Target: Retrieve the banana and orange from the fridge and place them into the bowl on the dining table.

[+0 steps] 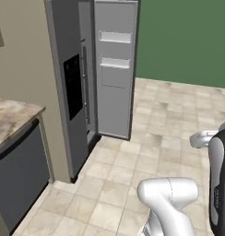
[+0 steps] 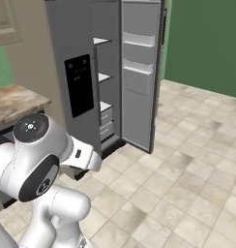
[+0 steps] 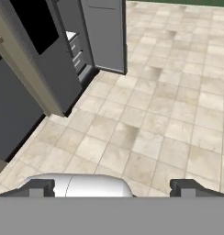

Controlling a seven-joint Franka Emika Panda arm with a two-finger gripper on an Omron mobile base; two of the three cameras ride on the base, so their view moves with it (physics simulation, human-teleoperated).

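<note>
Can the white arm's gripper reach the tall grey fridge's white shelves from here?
Probably not: the open gripper hangs over floor tiles, well short of the fridge. Its right door is open, so the way is free.

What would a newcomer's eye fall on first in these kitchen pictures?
The tall grey two-door fridge by the beige wall, its right door swung wide open over the tiled floor, showing white shelves inside. Next, the black dispenser panel on its closed left door, and the open gripper low in the hand view.
</note>
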